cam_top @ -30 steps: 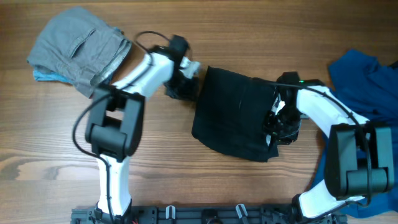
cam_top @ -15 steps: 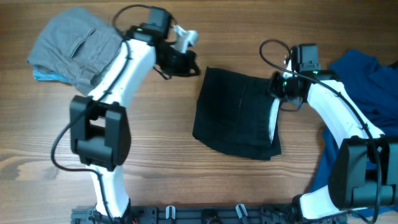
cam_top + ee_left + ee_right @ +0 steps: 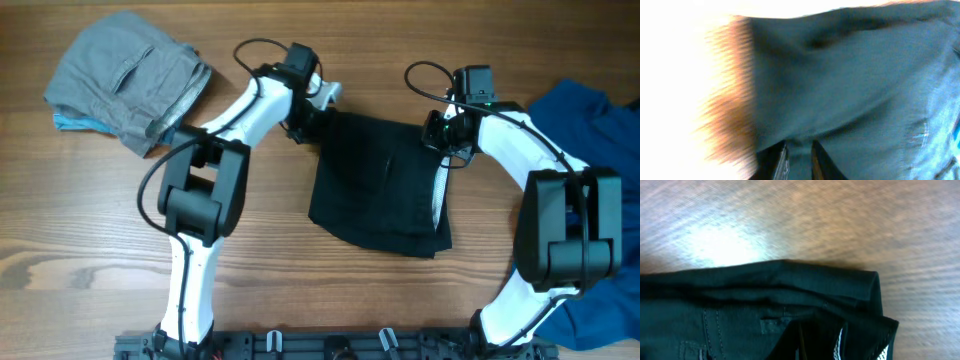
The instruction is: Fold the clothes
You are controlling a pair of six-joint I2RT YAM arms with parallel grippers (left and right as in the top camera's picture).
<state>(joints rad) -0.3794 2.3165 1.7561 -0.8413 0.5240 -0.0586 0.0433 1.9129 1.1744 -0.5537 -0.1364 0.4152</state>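
A black garment (image 3: 385, 185), folded into a rough rectangle, lies at the table's middle. My left gripper (image 3: 312, 122) is at its top left corner. In the blurred left wrist view its fingers (image 3: 799, 162) stand close together with the dark cloth (image 3: 850, 85) between them. My right gripper (image 3: 443, 140) is at the garment's top right corner. In the right wrist view its dark fingers (image 3: 817, 345) sit close together on the cloth (image 3: 740, 310), beside a white mesh lining (image 3: 840, 340).
A folded grey garment (image 3: 125, 75) lies at the back left on something light blue (image 3: 70, 122). A crumpled blue garment (image 3: 590, 130) lies at the right edge. Bare wood surrounds the black garment.
My left gripper swung away to the back left, then came back to the garment's top left corner. My right gripper moved from the garment's right edge up to its top right corner.
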